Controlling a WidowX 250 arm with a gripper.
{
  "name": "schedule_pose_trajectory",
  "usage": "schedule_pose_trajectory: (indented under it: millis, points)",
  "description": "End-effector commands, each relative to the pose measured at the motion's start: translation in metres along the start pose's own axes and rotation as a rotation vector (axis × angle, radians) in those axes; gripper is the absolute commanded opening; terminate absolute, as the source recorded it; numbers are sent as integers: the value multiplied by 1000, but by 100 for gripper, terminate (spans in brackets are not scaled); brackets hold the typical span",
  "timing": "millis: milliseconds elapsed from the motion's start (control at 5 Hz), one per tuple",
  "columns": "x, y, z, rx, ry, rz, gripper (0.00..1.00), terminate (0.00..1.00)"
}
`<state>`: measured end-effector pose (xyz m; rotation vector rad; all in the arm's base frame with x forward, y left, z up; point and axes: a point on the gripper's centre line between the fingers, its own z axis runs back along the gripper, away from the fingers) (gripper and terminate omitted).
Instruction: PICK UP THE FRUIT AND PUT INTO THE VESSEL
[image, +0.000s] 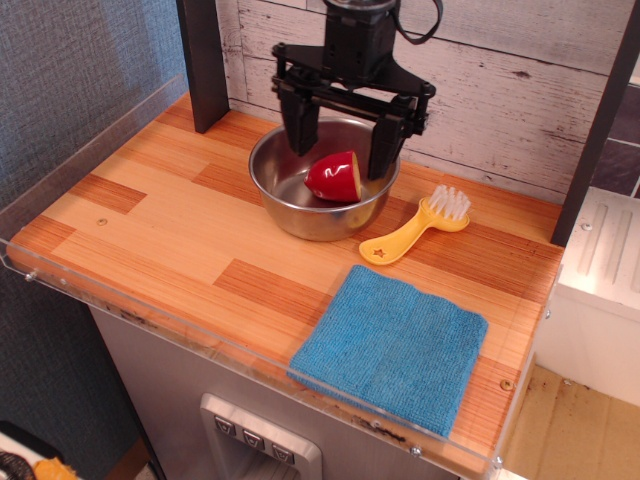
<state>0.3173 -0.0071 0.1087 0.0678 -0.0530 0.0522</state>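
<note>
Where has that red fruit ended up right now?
The red fruit lies inside the steel bowl at the back of the wooden counter, below the open pincer, with the yellow brush just right of the bowl.

My hand (343, 152) hangs spread wide above the steel bowl (285, 205), its 2 fingers (303, 130) clear of the fruit. The red fruit (335, 177) lies inside the bowl, its pale flat face turned right. On the table (160, 220), a yellow brush (418, 227) lies just beside the bowl, with a folded blue cloth (392, 346) nearer the front edge.
</note>
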Motion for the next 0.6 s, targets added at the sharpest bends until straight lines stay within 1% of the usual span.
schedule_pose_trajectory:
  millis: [0,200,400]
  points:
    - [-13,8,12,-36,-1,-35,100,0]
    - [-13,8,12,-36,-1,-35,100,0]
    - [-13,8,12,-36,-1,-35,100,100]
